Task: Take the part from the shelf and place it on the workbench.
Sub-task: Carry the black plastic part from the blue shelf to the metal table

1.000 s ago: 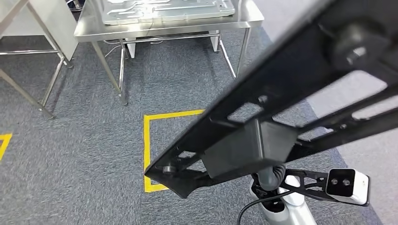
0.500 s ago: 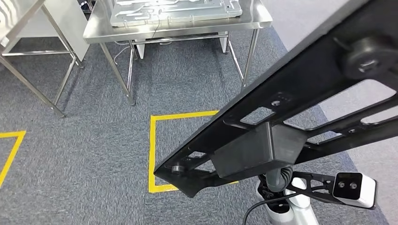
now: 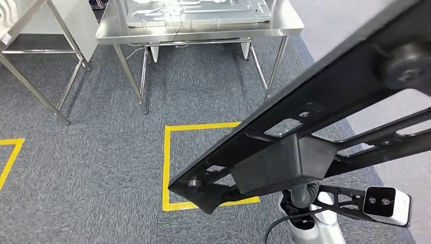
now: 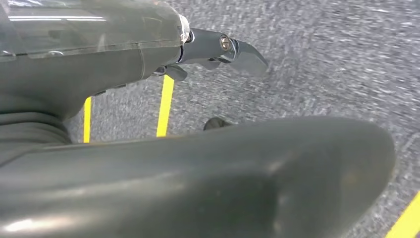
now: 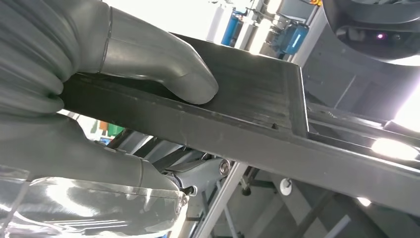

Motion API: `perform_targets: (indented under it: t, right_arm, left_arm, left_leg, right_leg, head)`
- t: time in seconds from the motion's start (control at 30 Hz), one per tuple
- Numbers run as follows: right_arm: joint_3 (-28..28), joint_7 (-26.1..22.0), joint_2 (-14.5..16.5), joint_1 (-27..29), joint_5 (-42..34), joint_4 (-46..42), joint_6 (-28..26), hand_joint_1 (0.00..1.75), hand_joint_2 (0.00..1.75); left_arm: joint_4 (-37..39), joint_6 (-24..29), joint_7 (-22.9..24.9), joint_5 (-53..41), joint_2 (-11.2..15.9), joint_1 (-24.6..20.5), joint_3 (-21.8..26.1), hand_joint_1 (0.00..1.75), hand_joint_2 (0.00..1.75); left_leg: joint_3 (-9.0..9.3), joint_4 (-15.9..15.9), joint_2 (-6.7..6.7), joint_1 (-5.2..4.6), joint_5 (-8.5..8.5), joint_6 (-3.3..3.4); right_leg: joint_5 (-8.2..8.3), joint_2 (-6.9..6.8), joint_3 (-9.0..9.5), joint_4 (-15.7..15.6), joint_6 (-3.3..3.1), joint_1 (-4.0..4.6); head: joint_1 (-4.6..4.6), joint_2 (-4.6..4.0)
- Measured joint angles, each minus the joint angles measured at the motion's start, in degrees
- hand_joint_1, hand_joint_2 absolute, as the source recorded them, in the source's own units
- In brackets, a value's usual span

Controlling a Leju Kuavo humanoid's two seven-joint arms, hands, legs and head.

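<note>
- One big black part is seen slanting across the head view, from 2 o'clock down to 7 o'clock. It is long and flat, with cut-out holes and a dark block under its middle.
- The part is held by the right hand: a thick grey thumb is pressed on one flat side, and darker fingers are wrapped round the other side.
- A grey carpet floor is spread under everything in the head view.
- A shiny steel workbench is seen at 12 o'clock, well apart from the part. A flat silver plate is laid on its top.
- Another metal table frame is seen at 10 o'clock.
- A yellow tape square is marked on the floor in the middle, partly hidden by the low end of the part.
- A white camera box on a dark bracket is seen at 5 o'clock.
- The left hand is seen above carpet and yellow lines. Nothing is seen in it, and it is open, though much is hidden by a big blurry grey shape.
</note>
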Motion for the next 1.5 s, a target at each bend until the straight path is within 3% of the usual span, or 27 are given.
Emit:
perform_targets:
  t: [0.07,0.1,0.13,0.2,0.27,0.33,0.43,0.5,0.57,0.6,0.63,0.7,0.73,0.77,0.87,0.93,1.0,1.07,1.1,1.13,1.17,1.23,1.3,1.43,1.5]
  right_arm:
    - [-0.1,0.0,0.0,0.1,0.0,0.1,0.0,1.75,1.75]
    - [-0.2,0.0,0.0,0.1,0.0,0.1,0.0,1.75,1.75]
    - [-0.2,0.0,0.0,0.2,0.0,0.2,0.0,1.75,1.75]
    - [-0.2,0.0,0.0,0.2,0.0,0.2,0.0,1.75,1.75]
    - [-0.2,0.0,0.0,0.1,0.0,0.2,0.0,1.75,1.75]
    - [-0.2,0.0,0.1,0.1,-0.1,0.2,0.0,1.75,1.75]
    - [-0.3,0.0,0.2,0.1,-0.2,0.3,0.0,1.75,1.75]
    - [-0.3,0.0,0.4,0.0,-0.2,0.3,0.0,1.75,1.75]
    - [-0.3,0.0,0.5,0.0,-0.3,0.5,0.0,1.75,1.75]
    - [-0.3,0.0,0.6,0.0,-0.3,0.6,0.0,1.75,1.75]
    - [-0.3,0.0,0.6,0.0,-0.2,0.7,0.0,1.75,1.75]
    - [-0.3,0.0,0.6,0.0,-0.2,0.9,0.0,1.75,1.75]
    - [-0.3,0.0,0.7,-0.1,-0.2,1.0,-0.1,1.75,1.75]
    - [-0.3,0.0,0.8,-0.3,-0.2,1.1,-0.2,1.75,1.75]
    - [-0.2,0.0,0.9,-0.7,-0.2,1.3,-0.6,1.75,1.75]
    - [-0.2,0.0,0.9,-0.9,-0.2,1.4,-0.9,1.75,1.75]
    - [-0.2,0.0,0.9,-1.2,-0.2,1.4,-1.1,1.75,1.75]
    - [-0.2,0.0,0.9,-1.4,-0.2,1.5,-1.3,1.75,1.75]
    - [-0.2,0.0,0.9,-1.4,-0.2,1.6,-1.4,1.75,1.75]
    - [-0.1,0.0,0.9,-1.4,-0.2,1.8,-1.6,1.75,1.75]
    - [-0.1,0.0,0.9,-1.4,-0.3,1.8,-1.7,1.75,1.75]
    - [-0.1,0.0,0.9,-1.4,-0.3,1.9,-1.8,1.75,1.75]
    - [-0.1,0.0,0.9,-1.5,-0.3,1.9,-1.8,1.75,1.75]
    - [-0.1,0.0,0.9,-1.7,-0.4,1.9,-1.7,1.75,1.75]
    - [0.0,0.0,0.9,-1.8,-0.3,1.8,-1.5,1.75,1.75]
  left_arm:
    - [0.0,-0.1,-0.1,-0.1,0.0,0.0,0.0,0.0,0.0]
    - [0.0,-0.2,-0.1,-0.1,0.0,0.0,0.0,0.0,0.0]
    - [0.0,-0.2,-0.1,-0.1,0.0,0.1,0.0,0.0,0.0]
    - [0.0,-0.3,-0.2,-0.1,0.0,0.1,0.0,0.0,0.0]
    - [0.0,-0.4,-0.2,-0.1,0.0,0.0,0.0,0.0,0.0]
    - [0.0,-0.4,-0.2,-0.1,0.0,0.0,0.0,0.0,0.0]
    - [0.0,-0.4,-0.3,-0.1,0.2,-0.1,0.0,0.0,0.0]
    - [-0.1,-0.2,-0.3,-0.1,0.2,-0.1,0.0,0.0,0.0]
    - [-0.1,-0.1,-0.3,-0.1,0.3,0.0,0.0,0.0,0.0]
    - [-0.1,0.0,-0.3,-0.1,0.3,0.2,0.0,0.0,0.0]
    - [-0.1,0.0,-0.3,-0.1,0.3,0.3,0.0,0.0,0.0]
    - [-0.1,0.1,-0.3,-0.1,0.3,0.3,0.0,0.0,0.0]
    - [-0.1,0.1,-0.3,-0.1,0.3,0.4,0.1,0.0,0.0]
    - [0.0,0.1,-0.3,-0.1,0.3,0.4,0.1,0.0,0.0]
    - [0.0,0.1,-0.3,-0.1,0.3,0.2,0.2,0.0,0.0]
    - [0.0,0.1,-0.3,-0.1,0.3,0.3,0.3,0.0,0.0]
    - [0.0,0.1,-0.4,-0.1,0.3,0.3,0.3,0.0,0.0]
    - [0.0,0.0,-0.4,-0.2,0.3,0.2,0.4,0.0,0.0]
    - [0.0,0.0,-0.4,-0.2,0.3,0.2,0.4,0.0,0.0]
    - [0.0,0.0,-0.4,-0.3,0.3,0.2,0.4,0.0,0.0]
    - [0.0,-0.1,-0.4,-0.4,0.3,0.3,0.4,0.0,0.0]
    - [0.0,-0.1,-0.4,-0.5,0.2,0.3,0.4,0.0,0.0]
    - [0.0,-0.1,-0.5,-0.6,0.2,0.2,0.4,0.0,0.0]
    - [0.0,0.0,-0.5,-0.6,0.1,0.1,0.5,0.0,0.0]
    - [0.0,0.0,-0.5,-0.7,0.0,-0.1,0.5,0.0,0.0]
  left_leg:
    - [0.4,0.0,-0.06,-0.21,-0.46,0.38]
    - [0.72,0.0,-0.13,-0.32,-0.77,0.46]
    - [1.15,0.1,-0.24,-0.4,-1.09,0.44]
    - [2.13,0.1,-0.49,-0.49,-1.85,0.24]
    - [2.64,0.2,-0.68,-0.7,-2.68,-0.22]
    - [2.86,0.2,-0.75,-0.76,-3.27,-0.8]
    - [3.02,1.5,-0.53,-0.65,-4.35,-1.66]
    - [0.2,7.4,-0.33,-0.38,-6.65,-2.23]
    - [-4.69,15.1,-0.21,-0.03,-8.78,-2.75]
    - [-6.48,16.9,-0.16,0.12,-8.5,-2.92]
    - [-7.22,16.6,-0.11,0.25,-6.95,-3.02]
    - [-5.71,9.9,0.06,0.42,-1.32,-3.02]
    - [-4.5,6.5,0.15,0.3,0.74,-2.92]
    - [-3.44,3.8,0.22,0.14,1.69,-2.61]
    - [-2.43,1.6,0.1,-0.21,0.74,-1.3]
    - [-1.6,1.1,-0.05,-0.11,0.36,-0.49]
    - [-0.59,0.6,-0.11,-0.07,-0.1,0.17]
    - [0.15,0.5,-0.18,-0.24,-0.75,0.56]
    - [0.61,0.5,-0.24,-0.36,-1.15,0.64]
    - [1.2,0.5,-0.32,-0.49,-1.61,0.65]
    - [1.92,0.5,-0.41,-0.61,-2.13,0.62]
    - [3.44,0.5,-0.53,-0.8,-3.2,0.43]
    - [4.24,0.4,-0.61,-0.83,-4.03,-0.04]
    - [4.82,2.0,-0.41,-0.68,-4.54,-1.34]
    - [2.65,6.3,-0.27,-0.46,-6.03,-1.97]
  right_leg:
    - [-2.01,0.08,-4.74,7.5,0.06,0.03]
    - [-1.48,0.1,-6.08,8.9,0.02,0.04]
    - [0.15,0.1,-6.3,8.0,-0.08,0.06]
    - [5.12,0.14,-4.01,1.0,-0.58,0.18]
    - [7.57,0.23,-1.47,-5.2,-1.14,0.46]
    - [7.14,0.33,-0.67,-6.8,-1.62,0.7]
    - [6.59,0.35,0.46,-7.5,-2.51,0.33]
    - [5.97,0.19,1.68,-7.9,-2.96,0.13]
    - [5.11,0.12,2.65,-8.0,-3.04,0.12]
    - [4.63,0.15,3.2,-8.0,-2.98,0.1]
    - [4.12,0.18,3.86,-8.0,-2.88,0.07]
    - [2.87,0.2,5.52,-8.0,-2.51,-0.04]
    - [2.29,0.2,6.19,-8.0,-2.21,0.01]
    - [1.87,0.2,6.56,-8.1,-1.86,0.05]
    - [1.69,0.2,6.85,-8.3,-0.78,0.15]
    - [1.61,0.2,6.44,-6.6,-0.34,0.07]
    - [0.04,0.23,3.28,-1.0,-0.21,0.05]
    - [-2.25,0.25,-1.75,5.9,-0.16,0.12]
    - [-2.54,0.25,-3.69,7.9,-0.16,0.14]
    - [-1.74,0.25,-4.78,8.0,-0.27,0.15]
    - [0.23,0.26,-4.88,6.1,-0.45,0.19]
    - [5.57,0.26,-3.21,-0.8,-1.18,0.49]
    - [7.61,0.29,-1.9,-5.6,-1.8,0.96]
    - [6.9,0.43,-0.07,-7.3,-2.8,0.91]
    - [6.35,0.35,1.24,-7.7,-3.19,0.65]
  head:
    - [0.0,0.0]
    - [0.01,0.0]
    - [0.01,0.0]
    - [0.01,0.0]
    - [0.01,0.0]
    - [0.01,0.0]
    - [-0.01,0.0]
    - [-0.02,0.0]
    - [-0.02,0.0]
    - [-0.02,0.0]
    - [-0.02,0.0]
    - [-0.01,0.0]
    - [-0.01,0.0]
    - [-0.01,0.0]
    - [-0.01,0.0]
    - [0.0,0.0]
    - [0.01,0.0]
    - [0.01,0.0]
    - [0.01,0.0]
    - [0.01,0.0]
    - [0.01,0.0]
    - [0.01,0.0]
    - [0.02,0.0]
    - [0.0,-0.01]
    - [-0.01,-0.01]
